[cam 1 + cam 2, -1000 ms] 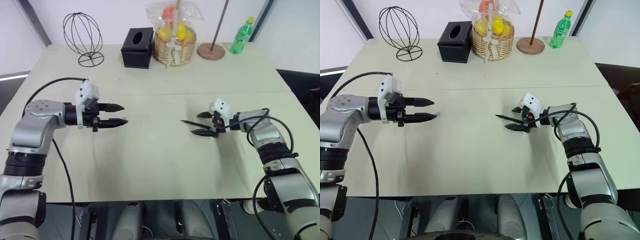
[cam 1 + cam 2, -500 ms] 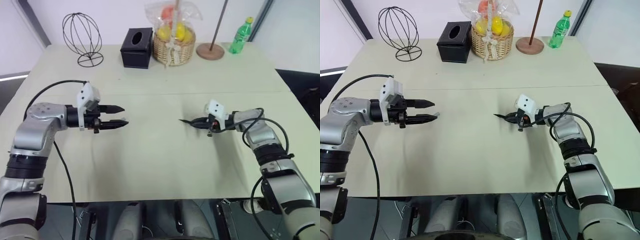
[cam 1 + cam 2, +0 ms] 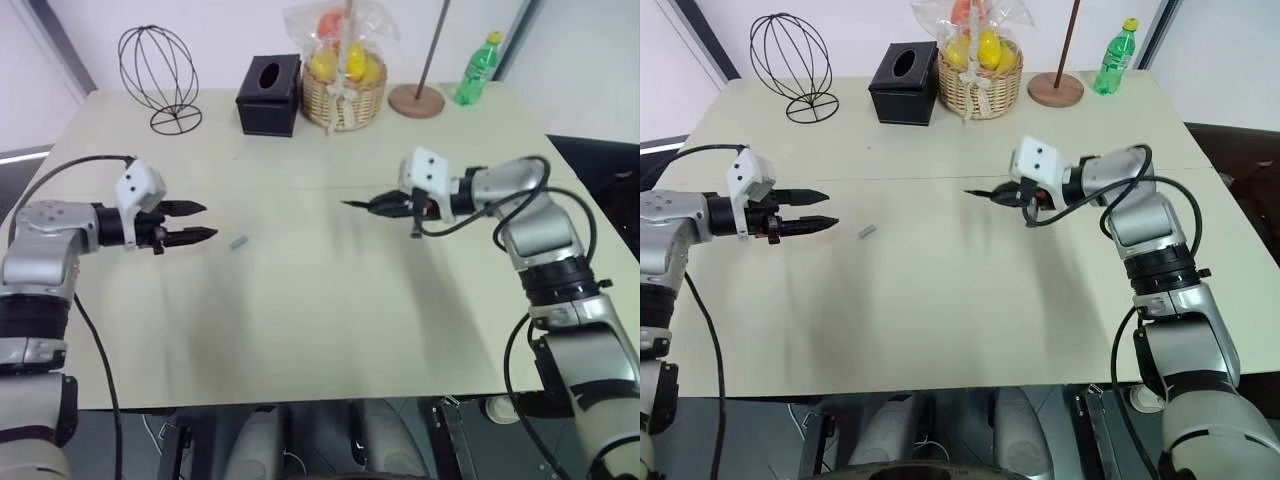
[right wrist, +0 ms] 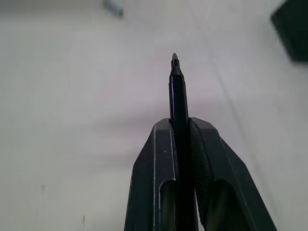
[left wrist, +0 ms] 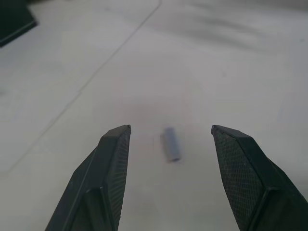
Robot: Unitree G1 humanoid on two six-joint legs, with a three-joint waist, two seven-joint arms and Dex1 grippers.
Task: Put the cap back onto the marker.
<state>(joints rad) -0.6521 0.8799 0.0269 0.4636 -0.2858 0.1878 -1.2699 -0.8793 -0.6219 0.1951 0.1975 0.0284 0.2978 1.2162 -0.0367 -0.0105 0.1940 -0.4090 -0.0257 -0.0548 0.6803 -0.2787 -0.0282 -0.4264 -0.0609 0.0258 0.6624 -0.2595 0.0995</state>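
Right tool (image 3: 384,205): pressed together on the marker (image 4: 178,91), held above the counter (image 3: 320,300). The wrist view shows the dark barrel squeezed between the two black fingers (image 4: 156,163), with the pointed tip sticking out past the fingertips.
Marker: off the counter, roughly level, its tip aimed across towards the robot's left side. In the head views it juts as a thin dark point from the right tool, over the middle of the counter.
Left tool (image 3: 200,222): half open, holding nothing. It hangs just above the counter at the robot's left, its fingers (image 5: 113,163) pointing towards the cap.
Cap (image 3: 238,242): a small grey stub lying on its side on the bare counter, just ahead of the left tool's fingertips and apart from them. In the left wrist view it sits between the lines of the two open fingers, touching neither.
Cap and marker: well apart, the cap on the robot's left half of the counter, the marker in the air to the right of centre.
Far edge of counter: a wire globe-shaped stand (image 3: 157,75), a black tissue box (image 3: 269,94), a basket of fruit wrapped in clear film (image 3: 344,70), a round wooden base with a thin pole (image 3: 417,99) and a green bottle (image 3: 474,70) stand in a row, all well clear of both tools.
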